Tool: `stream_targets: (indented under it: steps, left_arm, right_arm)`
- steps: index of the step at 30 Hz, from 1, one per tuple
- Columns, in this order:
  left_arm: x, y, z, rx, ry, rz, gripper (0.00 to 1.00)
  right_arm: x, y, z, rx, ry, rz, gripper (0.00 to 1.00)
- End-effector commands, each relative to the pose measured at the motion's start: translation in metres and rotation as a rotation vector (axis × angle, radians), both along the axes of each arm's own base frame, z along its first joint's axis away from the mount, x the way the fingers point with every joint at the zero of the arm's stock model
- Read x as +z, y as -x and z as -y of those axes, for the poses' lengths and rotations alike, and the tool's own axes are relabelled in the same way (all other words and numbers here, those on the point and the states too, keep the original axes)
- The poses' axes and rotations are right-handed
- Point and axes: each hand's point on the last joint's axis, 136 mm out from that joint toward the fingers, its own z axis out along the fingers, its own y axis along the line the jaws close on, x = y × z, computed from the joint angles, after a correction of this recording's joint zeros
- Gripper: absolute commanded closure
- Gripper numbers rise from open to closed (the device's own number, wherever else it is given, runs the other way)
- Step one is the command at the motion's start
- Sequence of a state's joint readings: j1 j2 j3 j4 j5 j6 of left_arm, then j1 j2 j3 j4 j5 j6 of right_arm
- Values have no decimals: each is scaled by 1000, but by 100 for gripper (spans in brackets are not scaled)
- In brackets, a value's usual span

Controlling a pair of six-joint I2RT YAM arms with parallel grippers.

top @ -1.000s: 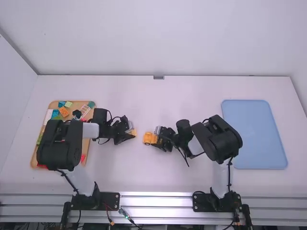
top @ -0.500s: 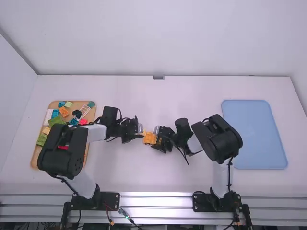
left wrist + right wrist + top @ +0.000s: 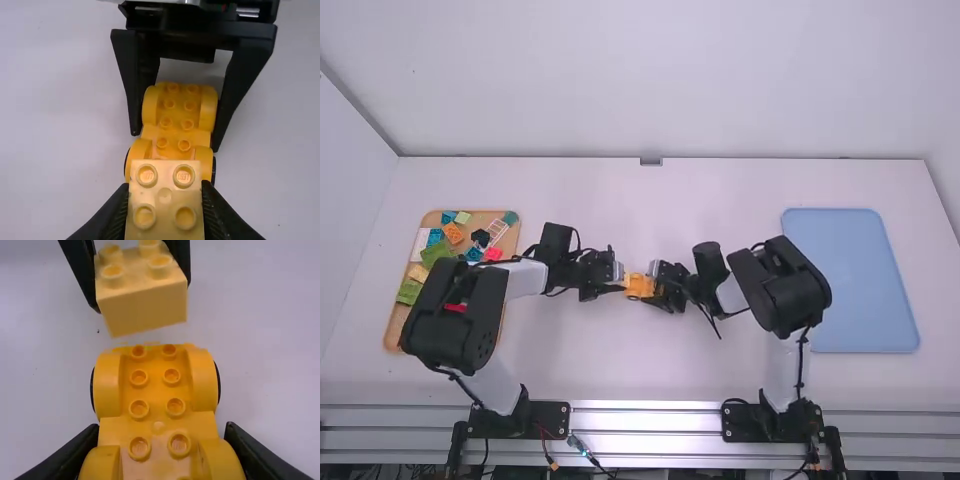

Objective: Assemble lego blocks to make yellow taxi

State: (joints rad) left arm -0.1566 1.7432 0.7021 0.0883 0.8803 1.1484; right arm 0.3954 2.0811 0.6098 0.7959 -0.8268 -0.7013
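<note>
Two white walls [image 3: 640, 80] back a white table [image 3: 570, 370], where my two arms bring their grippers together near the middle. My left gripper [image 3: 620, 281] is closed on one pale yellow block [image 3: 165, 175], its two fingers pressed against opposite sides. The block carries four studs, with small raised marks on their tops. My right gripper [image 3: 660, 285] is closed around one yellow taxi base [image 3: 156, 395], a finger on each side at the fenders. I count four rounded fenders on the base and eight studs in two rows in the left wrist view; two black wheels [image 3: 219, 382] show in the right wrist view, one on either side. The block is held just off the end of the base opposite my right gripper; I cannot tell whether the two touch.

Toward my left stands one tan tray [image 3: 392, 330] of loose pieces, partly hidden beneath my left arm, so I cannot give a full count. Among them are one orange block [image 3: 453, 233], one black piece [image 3: 480, 238], one white piece [image 3: 421, 241], one pink piece [image 3: 493, 254] and two green blocks [image 3: 435, 251]. Toward my right lies one blue tray [image 3: 850, 280].
</note>
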Motion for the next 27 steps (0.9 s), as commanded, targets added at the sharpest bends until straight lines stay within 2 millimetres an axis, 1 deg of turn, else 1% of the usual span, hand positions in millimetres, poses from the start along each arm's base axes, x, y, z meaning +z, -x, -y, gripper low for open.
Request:
stream_targets:
  steps: [1,5,10,15,18,27]
  left_arm:
    - [12,6,11,-55,57,12,98]
    - [10,8,15,-62,44,10,98]
    - [9,15,26,-96,37,12,98]
    - [6,14,24,-65,23,-16,98]
    - [6,14,24,-67,31,-22,98]
    - [-2,11,30,-42,45,-66,98]
  right_arm:
    - [-2,12,2,52,-24,-3,48]
    - [-4,13,3,56,-15,-10,47]
    - [-10,15,2,89,18,-25,48]
    - [-10,12,2,86,24,-46,48]
    - [-10,14,2,97,26,-32,48]
    - [-10,15,2,107,26,-19,48]
